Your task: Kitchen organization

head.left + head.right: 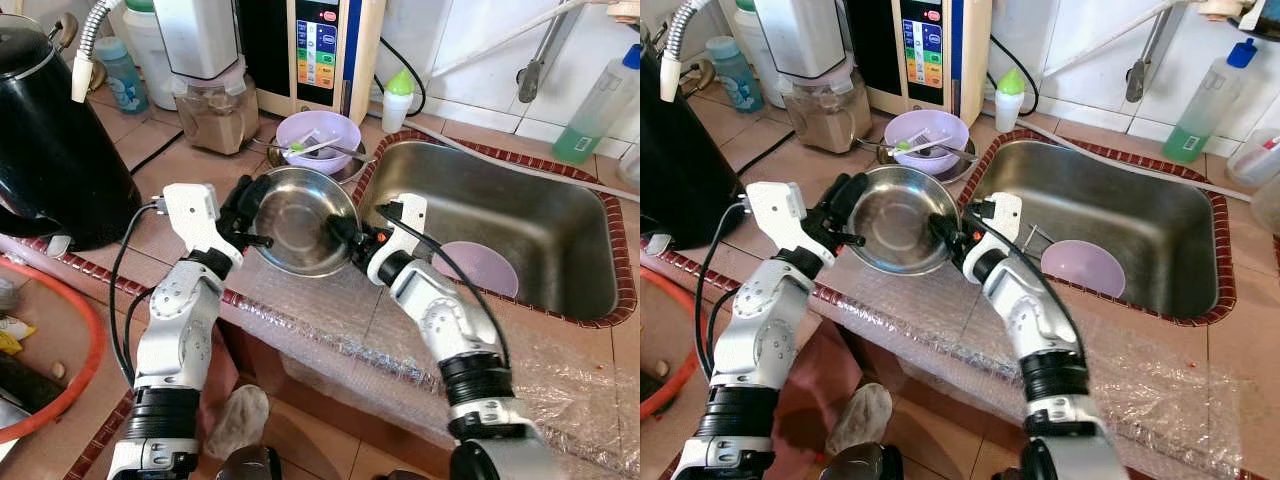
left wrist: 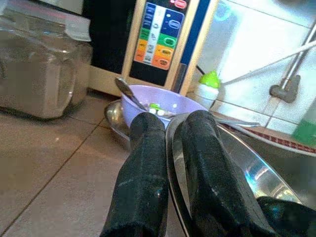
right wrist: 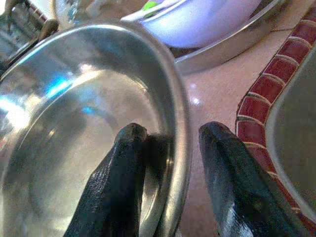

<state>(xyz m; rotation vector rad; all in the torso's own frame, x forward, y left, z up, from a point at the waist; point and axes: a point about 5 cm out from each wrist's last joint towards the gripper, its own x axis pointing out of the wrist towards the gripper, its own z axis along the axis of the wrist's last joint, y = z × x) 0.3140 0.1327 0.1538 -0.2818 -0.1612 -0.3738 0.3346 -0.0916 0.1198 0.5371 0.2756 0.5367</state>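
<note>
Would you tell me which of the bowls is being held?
The steel bowl, gripped at the rim by the left claw, with the right claw open around the opposite rim. The purple bowl with utensils stands behind it; another purple bowl lies in the sink.

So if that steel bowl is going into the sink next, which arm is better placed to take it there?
Probably the right. The right gripper is open around the steel bowl rim on the side facing the sink, while the left gripper clamps the far rim, beside the kettle.
</note>
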